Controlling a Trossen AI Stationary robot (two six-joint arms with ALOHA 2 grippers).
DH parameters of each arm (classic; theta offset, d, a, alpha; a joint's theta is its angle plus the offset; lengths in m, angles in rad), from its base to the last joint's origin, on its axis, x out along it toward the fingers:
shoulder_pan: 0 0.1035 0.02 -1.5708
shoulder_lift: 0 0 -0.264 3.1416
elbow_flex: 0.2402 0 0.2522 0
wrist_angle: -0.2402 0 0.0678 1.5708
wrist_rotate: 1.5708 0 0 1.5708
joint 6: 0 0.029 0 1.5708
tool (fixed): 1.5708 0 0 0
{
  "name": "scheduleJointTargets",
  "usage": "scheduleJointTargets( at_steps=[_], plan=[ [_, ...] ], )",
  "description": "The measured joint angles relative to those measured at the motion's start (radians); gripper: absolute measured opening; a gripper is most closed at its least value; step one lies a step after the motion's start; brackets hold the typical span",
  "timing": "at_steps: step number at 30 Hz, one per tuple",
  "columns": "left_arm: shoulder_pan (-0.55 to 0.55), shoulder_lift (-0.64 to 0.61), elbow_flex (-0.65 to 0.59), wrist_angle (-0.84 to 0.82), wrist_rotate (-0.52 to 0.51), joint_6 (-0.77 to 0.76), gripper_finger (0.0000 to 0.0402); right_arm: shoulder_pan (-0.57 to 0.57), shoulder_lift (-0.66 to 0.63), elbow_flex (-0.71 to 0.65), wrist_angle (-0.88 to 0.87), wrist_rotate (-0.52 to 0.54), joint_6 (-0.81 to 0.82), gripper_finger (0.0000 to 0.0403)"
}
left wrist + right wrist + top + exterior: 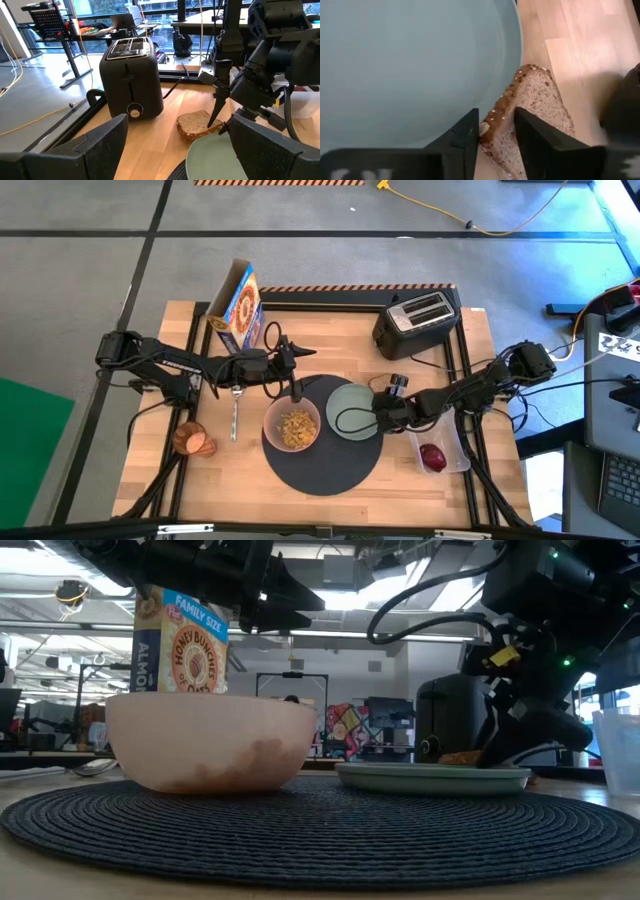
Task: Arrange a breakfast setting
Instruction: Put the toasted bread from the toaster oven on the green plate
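Wooden table (320, 490) carries round dark grey mat (330, 470) | right gripper (497, 132) grasps toast slice (532, 110) at pale green plate (410, 65) rim, seen best in wrist views | left gripper (296, 375) spread open above mat | translucent pink bowl (210, 740) contents hidden in low view

The right gripper (383, 416) reaches in low with its fingers (470, 131) pinched narrowly, while the left gripper (296, 370) hovers higher at mid-table with fingers (100, 145) spread

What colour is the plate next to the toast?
Pale green, plain, no pattern. The plate shows best in the right wrist view.
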Motion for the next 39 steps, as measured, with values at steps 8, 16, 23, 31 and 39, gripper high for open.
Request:
scheduleJointTargets(
  at_steps=[8,16,23,31,39],
  plan=[
    [0.0,0.0,0.0,0.0,0.0,0.0,0.0332,0.002,0.0,0.0,-0.005,0.016,0.0,0.0083],
    [0.0,0.0,0.0,-0.004,0.0,0.001,0.0332,0.002,-0.079,0.0,-0.032,0.016,0.0,0.0073],
    [0.0,0.0,0.0,-0.011,0.06,0.045,0.0332,0.002,-0.234,0.001,-0.077,0.026,0.0,0.0073],
    [0.0,0.062,0.0,0.03,0.152,0.056,0.0332,0.002,-0.375,0.001,-0.102,0.026,-0.008,0.0073],
    [0.0,0.167,0.06,0.045,0.163,0.105,0.0332,0.002,-0.34,-0.035,-0.03,-0.086,0.001,0.0103]
  ],
)
